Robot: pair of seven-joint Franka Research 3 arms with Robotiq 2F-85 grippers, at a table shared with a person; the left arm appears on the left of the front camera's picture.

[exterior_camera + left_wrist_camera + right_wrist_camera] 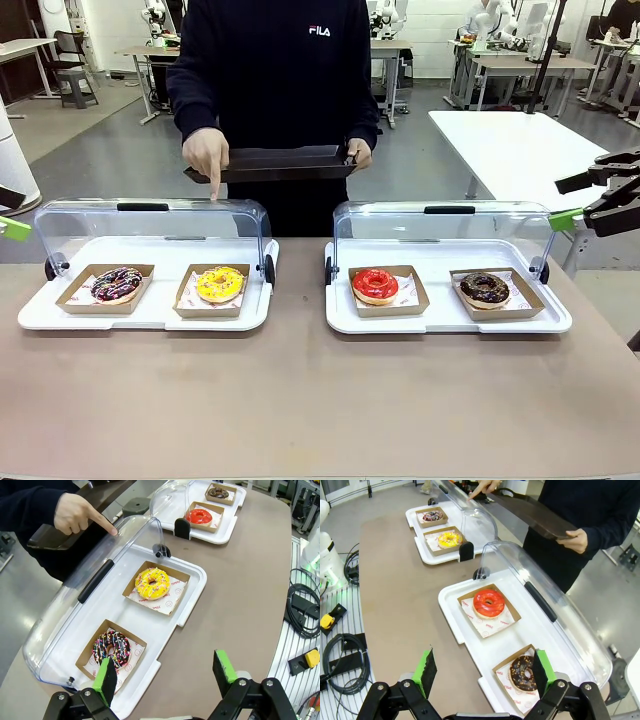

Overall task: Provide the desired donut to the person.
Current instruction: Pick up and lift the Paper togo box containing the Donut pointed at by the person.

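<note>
Hanging spread and empty, the left gripper (165, 669) frames the tray (196, 586) edge and bare table (240, 605) between its jaws, yellow donut (152, 583) ahead; right gripper (484, 664) equally spread.

Brown table (300, 400), left lidded tray (165, 302), right lidded tray (440, 305), side by side, apart

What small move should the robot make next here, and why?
Probably the left gripper should advance toward the yellow donut. The person's hand points a finger down at the open lid right behind that donut, and this gripper stands open and empty near that case.
</note>
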